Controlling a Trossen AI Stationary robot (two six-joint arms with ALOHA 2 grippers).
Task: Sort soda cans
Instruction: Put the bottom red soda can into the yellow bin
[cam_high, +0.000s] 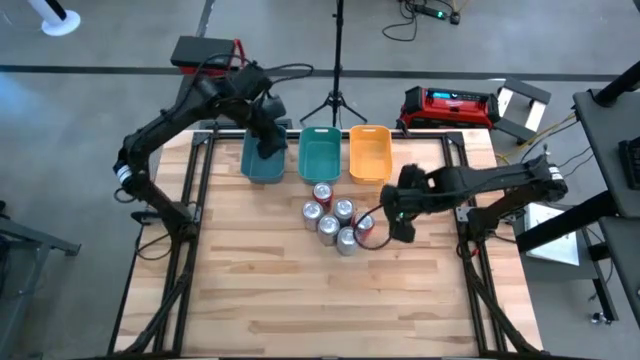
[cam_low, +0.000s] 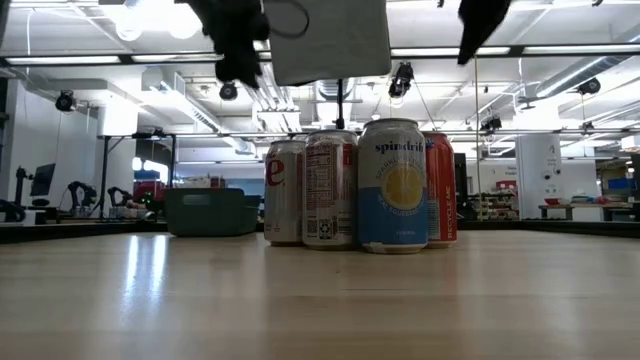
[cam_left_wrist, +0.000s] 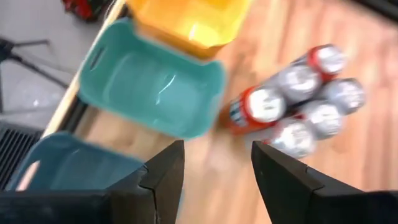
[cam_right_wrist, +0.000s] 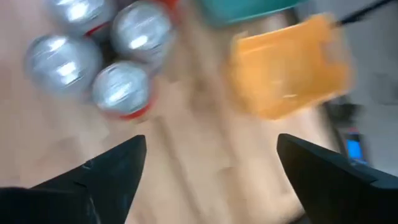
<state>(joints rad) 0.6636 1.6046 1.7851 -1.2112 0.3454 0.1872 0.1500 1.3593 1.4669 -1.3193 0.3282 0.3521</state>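
Observation:
Several soda cans (cam_high: 335, 215) stand upright in a tight cluster mid-table, red ones at its far (cam_high: 322, 192) and right (cam_high: 365, 227) sides, silver-grey ones between; the low view shows the cluster (cam_low: 360, 190) from the side. My right gripper (cam_high: 388, 226) hovers open just right of the cluster, raised above the table (cam_low: 480, 25); its wrist view looks down past its gripper (cam_right_wrist: 211, 168) at the can tops (cam_right_wrist: 121, 90). My left gripper (cam_high: 268, 140) hangs open and empty over the dark blue bin; its wrist view (cam_left_wrist: 217, 168) shows the bins and cans (cam_left_wrist: 298, 99) beyond.
Three bins stand in a row along the far edge: dark blue (cam_high: 262, 165), teal (cam_high: 320, 158) and orange (cam_high: 368, 155). Bare wood lies on the near half of the table (cam_high: 320, 300). Beyond the far edge stand a tripod (cam_high: 336, 95) and a red device (cam_high: 450, 105).

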